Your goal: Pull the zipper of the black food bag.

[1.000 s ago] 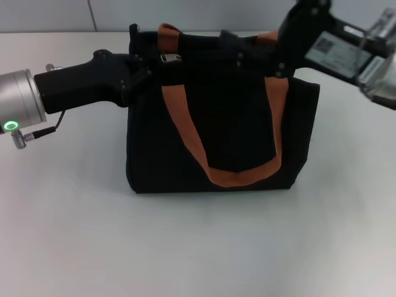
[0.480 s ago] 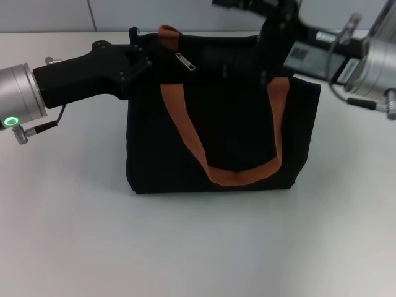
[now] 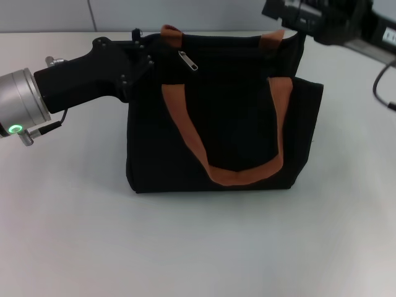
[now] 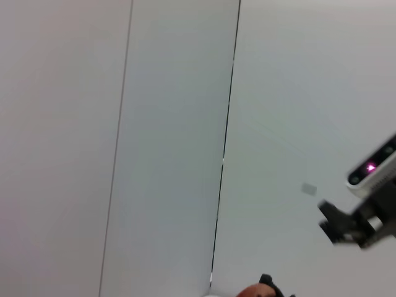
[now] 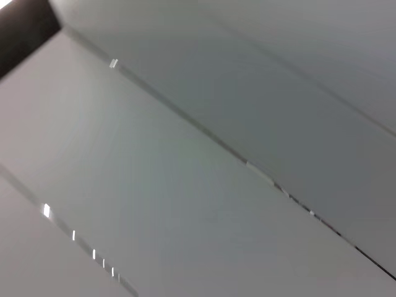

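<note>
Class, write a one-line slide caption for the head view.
Left claw at the black food bag's top corner beside the zipper; right claw raised above the bag's right end.

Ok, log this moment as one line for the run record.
left gripper: at black food bag top left corner | zipper: near left end, tab free | right gripper: above bag's right end

Head view overlooks table; wrist views face walls.

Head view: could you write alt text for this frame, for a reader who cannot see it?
A black food bag with orange-brown handles stands on a white table, its silver zipper near the top left corner. The left claw is at that corner; the right claw is at the upper right.
</note>
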### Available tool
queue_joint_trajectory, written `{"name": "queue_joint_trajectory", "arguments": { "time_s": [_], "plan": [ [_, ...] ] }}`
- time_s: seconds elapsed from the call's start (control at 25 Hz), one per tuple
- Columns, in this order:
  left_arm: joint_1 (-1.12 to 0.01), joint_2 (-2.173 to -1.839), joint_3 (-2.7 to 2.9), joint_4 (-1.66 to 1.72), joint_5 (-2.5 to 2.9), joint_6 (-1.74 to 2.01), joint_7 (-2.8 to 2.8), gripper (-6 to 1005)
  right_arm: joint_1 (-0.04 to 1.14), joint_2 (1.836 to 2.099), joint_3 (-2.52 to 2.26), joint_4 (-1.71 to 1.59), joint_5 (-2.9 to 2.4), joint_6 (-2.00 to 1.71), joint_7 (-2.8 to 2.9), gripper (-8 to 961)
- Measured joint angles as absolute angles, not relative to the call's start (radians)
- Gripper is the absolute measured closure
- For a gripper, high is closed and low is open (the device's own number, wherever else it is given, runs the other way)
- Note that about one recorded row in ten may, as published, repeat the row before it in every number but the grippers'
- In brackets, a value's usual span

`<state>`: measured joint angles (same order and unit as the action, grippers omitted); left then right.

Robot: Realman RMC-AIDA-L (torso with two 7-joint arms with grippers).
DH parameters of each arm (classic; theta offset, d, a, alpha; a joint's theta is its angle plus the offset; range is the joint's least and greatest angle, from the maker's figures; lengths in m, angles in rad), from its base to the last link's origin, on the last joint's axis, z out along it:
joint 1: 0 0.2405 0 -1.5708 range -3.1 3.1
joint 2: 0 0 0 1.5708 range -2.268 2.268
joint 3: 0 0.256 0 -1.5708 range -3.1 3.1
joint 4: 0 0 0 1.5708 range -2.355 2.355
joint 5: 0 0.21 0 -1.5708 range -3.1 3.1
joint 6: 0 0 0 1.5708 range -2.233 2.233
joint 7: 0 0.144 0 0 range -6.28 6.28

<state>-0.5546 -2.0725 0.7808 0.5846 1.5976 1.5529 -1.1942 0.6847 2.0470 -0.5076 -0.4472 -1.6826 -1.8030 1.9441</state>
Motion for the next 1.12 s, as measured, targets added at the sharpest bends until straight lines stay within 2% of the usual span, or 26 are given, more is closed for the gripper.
{"name": "queue_joint_trajectory", "arguments": {
  "time_s": [0.12,0.16,0.28,0.56,1.12],
  "plan": [
    [-0.562,-2.073,0.781,0.583,1.596,1.553,-1.185,938,0.658,2.061,-0.568,-0.452,-1.683,-1.825,1.76,117],
    [-0.567,-2.075,0.781,0.583,1.596,1.551,-1.174,938,0.641,2.074,-0.608,-0.465,-1.683,-1.836,1.644,116],
    [-0.575,-2.076,0.781,0.578,1.596,1.55,-1.164,936,0.628,2.079,-0.633,-0.471,-1.68,-1.839,1.566,116],
    [-0.613,-2.078,0.781,0.548,1.595,1.538,-1.151,933,0.635,2.082,-0.687,-0.468,-1.679,-1.785,1.61,116],
    [-0.619,-2.08,0.782,0.531,1.578,1.55,-1.11,928,0.661,2.079,-0.725,-0.51,-1.683,-1.679,1.91,116]
  ]
}}
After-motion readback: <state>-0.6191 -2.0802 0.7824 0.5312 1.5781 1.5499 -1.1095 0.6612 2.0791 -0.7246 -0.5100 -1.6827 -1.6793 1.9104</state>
